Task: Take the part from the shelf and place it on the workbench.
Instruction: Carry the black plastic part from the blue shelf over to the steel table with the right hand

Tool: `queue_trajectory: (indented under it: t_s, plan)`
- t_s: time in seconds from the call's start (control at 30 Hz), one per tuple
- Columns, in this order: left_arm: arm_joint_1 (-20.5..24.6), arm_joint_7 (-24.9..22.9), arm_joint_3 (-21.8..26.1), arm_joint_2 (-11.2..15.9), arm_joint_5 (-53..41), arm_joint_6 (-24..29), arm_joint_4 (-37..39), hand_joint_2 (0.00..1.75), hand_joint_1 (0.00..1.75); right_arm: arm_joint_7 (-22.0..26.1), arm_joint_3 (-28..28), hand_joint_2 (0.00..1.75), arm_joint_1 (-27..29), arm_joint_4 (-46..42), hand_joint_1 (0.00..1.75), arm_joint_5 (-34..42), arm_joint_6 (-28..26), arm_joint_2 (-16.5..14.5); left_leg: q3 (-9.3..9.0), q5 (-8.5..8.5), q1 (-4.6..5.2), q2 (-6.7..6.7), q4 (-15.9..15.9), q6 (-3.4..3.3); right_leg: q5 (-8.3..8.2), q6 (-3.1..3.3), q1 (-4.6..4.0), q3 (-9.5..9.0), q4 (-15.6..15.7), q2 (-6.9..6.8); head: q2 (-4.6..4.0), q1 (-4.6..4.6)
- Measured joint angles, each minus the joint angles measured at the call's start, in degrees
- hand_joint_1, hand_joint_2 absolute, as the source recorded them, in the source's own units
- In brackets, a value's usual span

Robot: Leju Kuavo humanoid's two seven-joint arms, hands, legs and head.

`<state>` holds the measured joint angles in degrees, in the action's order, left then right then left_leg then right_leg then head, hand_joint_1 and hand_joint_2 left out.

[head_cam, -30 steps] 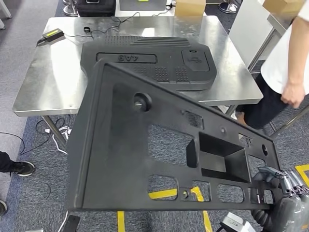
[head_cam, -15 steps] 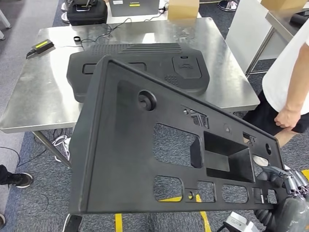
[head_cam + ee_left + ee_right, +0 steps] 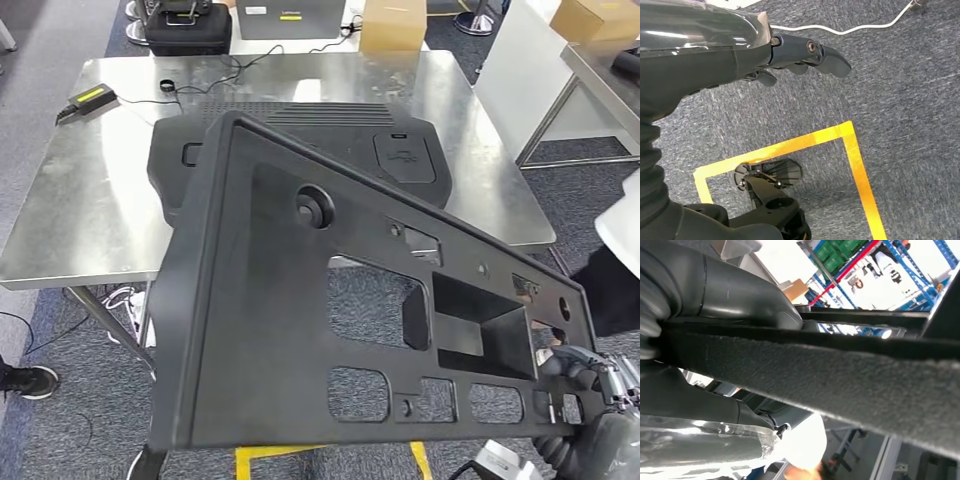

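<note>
I hold one large black panel part (image 3: 256,330) in my right robot hand (image 3: 585,395), gripping its lower right corner; my thumb and fingers clamp either side of its felt-lined edge (image 3: 851,382). The part is tilted in the air, in front of the steel desk (image 3: 90,200) and above the grey carpet floor (image 3: 45,390), not touching the desk. On the desk lies one second black panel (image 3: 355,150), flat, along with one small black device with a yellow-green label (image 3: 89,100). My left robot hand (image 3: 791,55) hangs over the carpet beside yellow floor tape (image 3: 855,160), holding nothing, fingers loosely apart. One person's white sleeve (image 3: 623,220) shows at the right.
</note>
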<state>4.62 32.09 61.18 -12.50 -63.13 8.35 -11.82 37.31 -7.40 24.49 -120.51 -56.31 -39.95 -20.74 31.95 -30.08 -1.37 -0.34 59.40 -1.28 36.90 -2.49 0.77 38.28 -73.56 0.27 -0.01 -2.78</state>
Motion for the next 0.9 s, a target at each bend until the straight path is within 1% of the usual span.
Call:
queue_trajectory:
  t_s: [0.03, 0.07, 0.1, 0.13, 0.17, 0.2, 0.23, 0.27, 0.3, 0.33, 0.37, 0.43, 0.47, 0.5, 0.53, 0.57, 0.6, 0.63, 0.67, 0.73, 0.8, 0.83, 0.87, 0.9]
  plan:
    - [-0.02, 0.02, 0.0, 0.0, -0.01, 0.0, 0.0, 1.75, 0.0, 0.09, -0.05, 1.75, -0.01, -0.01, 1.75, 0.08, 0.0, 0.0, -0.63, -0.44, -0.09, -0.06, -0.01, 0.17, -2.45, -0.02, 0.06, -0.46, 2.53, -0.02, 0.0, -0.01]
    - [-0.03, 0.05, 0.0, 0.0, -0.01, 0.0, 0.0, 1.75, 0.0, 0.25, -0.09, 1.75, -0.03, -0.02, 1.75, 0.15, 0.0, 0.0, -1.28, -0.91, -0.17, -0.1, -0.06, 0.4, -5.3, 0.03, 0.07, -1.6, 6.32, -0.03, 0.0, -0.02]
    - [0.01, 0.09, 0.0, 0.0, -0.01, 0.0, 0.0, 1.75, 0.0, 0.42, -0.15, 1.75, -0.07, -0.01, 1.75, 0.25, 0.01, 0.01, -1.91, -1.3, -0.24, -0.14, -0.14, 0.64, -7.14, 0.18, -0.03, -2.63, 9.63, -0.09, -0.01, -0.02]
    - [0.07, 0.12, 0.0, 0.0, -0.02, 0.01, 0.0, 1.75, 0.0, 0.6, -0.21, 1.75, -0.12, -0.03, 1.75, 0.34, 0.01, 0.01, -2.28, -1.59, -0.26, -0.16, -0.26, 0.94, -7.93, 0.53, -0.22, -3.4, 12.11, -0.17, -0.01, -0.04]
    - [0.11, 0.13, 0.0, 0.0, -0.04, 0.03, 0.0, 1.75, 0.0, 0.71, -0.29, 1.75, -0.13, -0.05, 1.75, 0.44, 0.01, 0.02, -2.54, -1.83, -0.25, -0.15, -0.45, 1.31, -8.14, 1.0, -0.42, -3.73, 13.34, -0.21, -0.01, -0.01]
    - [0.12, 0.13, 0.0, 0.0, -0.11, 0.05, 0.0, 1.75, 0.0, 0.78, -0.41, 1.75, -0.15, -0.09, 1.75, 0.51, 0.01, 0.02, -2.77, -1.78, -0.2, -0.15, -0.41, 1.73, -7.71, 1.56, -0.61, -3.75, 13.58, -0.23, 0.0, 0.02]
    - [0.1, 0.12, 0.0, 0.0, -0.19, 0.08, 0.0, 1.75, 0.0, 0.87, -0.55, 1.75, -0.2, -0.15, 1.75, 0.56, 0.01, 0.02, -2.96, -1.73, -0.17, -0.14, -0.33, 2.15, -7.82, 2.15, -0.67, -4.03, 13.96, -0.18, 0.0, 0.05]
    - [0.11, 0.11, 0.0, 0.0, -0.27, 0.1, 0.0, 1.75, 0.0, 0.96, -0.7, 1.75, -0.23, -0.2, 1.75, 0.59, 0.01, 0.01, -3.19, -1.83, -0.19, -0.12, -0.02, 2.45, -8.13, 2.62, -0.58, -4.42, 14.22, -0.13, 0.0, 0.1]
    - [0.19, 0.12, 0.0, 0.0, -0.33, 0.12, 0.0, 1.75, 0.0, 1.08, -0.85, 1.75, -0.33, -0.25, 1.75, 0.6, 0.01, 0.01, -3.05, -2.11, -0.18, -0.11, 0.94, 2.61, -8.07, 3.01, -0.48, -4.93, 14.51, -0.11, -0.01, 0.15]
    - [0.32, 0.11, 0.0, 0.0, -0.35, 0.13, 0.0, 1.75, 0.0, 1.24, -0.97, 1.75, -0.46, -0.29, 1.75, 0.62, 0.0, 0.0, -2.29, -3.02, -0.18, -0.09, 2.64, 2.67, -8.03, 3.33, -0.39, -5.41, 14.76, -0.11, -0.01, 0.21]
    - [0.43, 0.11, 0.0, 0.0, -0.39, 0.13, 0.0, 1.75, 0.0, 1.43, -1.08, 1.75, -0.56, -0.33, 1.75, 0.66, 0.0, 0.0, -0.73, -4.46, -0.15, -0.09, 5.55, 2.72, -7.89, 3.63, -0.37, -5.76, 14.94, -0.13, -0.01, 0.27]
    - [0.41, 0.04, 0.0, 0.0, -0.43, 0.12, 0.0, 1.75, 0.0, 1.82, -1.25, 1.75, -0.77, -0.33, 1.75, 0.73, 0.0, 0.0, 3.76, -7.37, -0.04, -0.09, 12.72, 2.79, -7.45, 4.14, -0.57, -6.17, 14.99, -0.08, -0.01, 0.34]
    - [0.31, 0.0, 0.0, 0.0, -0.44, 0.11, 0.0, 1.75, 0.0, 1.94, -1.34, 1.75, -0.81, -0.33, 1.75, 0.75, 0.0, 0.0, 5.58, -7.81, 0.03, -0.09, 15.0, 2.73, -7.16, 4.3, -0.7, -6.45, 14.99, -0.01, -0.01, 0.37]
    - [0.22, -0.04, 0.0, 0.0, -0.45, 0.09, 0.0, 1.75, 0.0, 1.98, -1.45, 1.75, -0.85, -0.33, 1.75, 0.76, 0.0, 0.0, 6.48, -6.99, 0.14, -0.09, 15.26, 2.56, -6.85, 4.36, -0.83, -6.85, 14.99, 0.08, -0.02, 0.36]
    - [0.17, -0.05, 0.0, 0.0, -0.45, 0.08, 0.0, 1.75, 0.0, 1.99, -1.57, 1.75, -0.88, -0.33, 1.75, 0.76, 0.0, 0.0, 6.34, -4.92, 0.29, -0.09, 13.33, 2.29, -6.47, 4.35, -0.94, -7.39, 14.99, 0.15, -0.02, 0.36]
    - [0.17, -0.05, 0.0, 0.01, -0.46, 0.07, 0.0, 1.75, 0.0, 1.99, -1.7, 1.75, -0.92, -0.33, 1.75, 0.76, 0.0, 0.0, 5.43, -2.05, 0.49, -0.07, 9.77, 1.88, -6.03, 4.3, -1.04, -7.99, 15.0, 0.18, -0.02, 0.36]
    - [0.17, -0.05, 0.0, 0.04, -0.46, 0.05, 0.0, 1.75, 0.0, 1.99, -1.82, 1.75, -1.01, -0.32, 1.75, 0.76, 0.01, -0.01, 4.46, 0.15, 0.73, 0.0, 6.48, 1.41, -5.62, 4.21, -1.11, -8.51, 15.03, 0.16, -0.02, 0.28]
    - [0.19, -0.05, 0.0, 0.08, -0.48, 0.04, 0.0, 1.75, 0.0, 1.99, -1.92, 1.75, -1.11, -0.32, 1.75, 0.76, 0.01, -0.01, 3.63, 1.43, 0.98, 0.05, 3.47, 1.07, -5.28, 4.02, -1.16, -8.78, 14.99, 0.17, -0.01, 0.26]
    - [0.18, -0.07, 0.0, 0.11, -0.5, 0.02, 0.0, 1.75, 0.0, 2.01, -1.99, 1.75, -1.19, -0.31, 1.75, 0.73, 0.02, -0.01, 3.2, 2.03, 1.2, 0.1, 1.76, 0.8, -5.01, 3.75, -1.16, -8.86, 15.01, 0.17, -0.01, 0.2]
    - [0.08, -0.08, 0.0, 0.16, -0.6, -0.02, 0.0, 1.75, 0.0, 2.08, -2.11, 1.75, -1.29, -0.31, 1.75, 0.63, 0.02, -0.02, 3.03, 1.66, 1.44, 0.11, 0.74, 0.51, -4.69, 3.07, -1.13, -8.89, 15.21, 0.18, 0.0, 0.14]
    - [0.03, -0.06, 0.0, 0.17, -0.73, -0.04, 0.0, 1.75, 0.0, 2.29, -2.22, 1.75, -1.36, -0.33, 1.75, 0.55, 0.02, -0.03, 2.54, 1.87, 1.14, 0.08, 0.21, 0.06, -4.05, 2.32, -1.11, -9.1, 15.02, 0.11, 0.01, 0.07]
    - [0.1, -0.04, 0.0, 0.18, -0.79, -0.04, 0.0, 1.75, 0.0, 2.45, -2.27, 1.75, -1.43, -0.34, 1.75, 0.54, 0.02, -0.02, 2.17, 1.86, 0.92, 0.08, -0.17, -0.16, -3.2, 1.92, -1.08, -8.55, 13.62, 0.08, 0.0, 0.03]
    - [0.18, -0.03, 0.0, 0.18, -0.86, -0.05, 0.0, 1.75, 0.0, 2.61, -2.31, 1.75, -1.47, -0.36, 1.75, 0.54, 0.02, -0.01, 1.78, 1.76, 0.72, 0.09, -0.44, -0.35, -1.91, 1.51, -0.97, -7.27, 10.98, 0.04, 0.0, 0.01]
    - [0.23, -0.03, 0.0, 0.18, -0.91, -0.09, 0.0, 1.75, 0.0, 2.71, -2.33, 1.75, -1.51, -0.35, 1.75, 0.54, 0.02, -0.01, 1.46, 1.54, 0.64, 0.09, -0.55, -0.46, -0.4, 1.15, -0.82, -5.24, 7.24, 0.01, 0.0, -0.02]
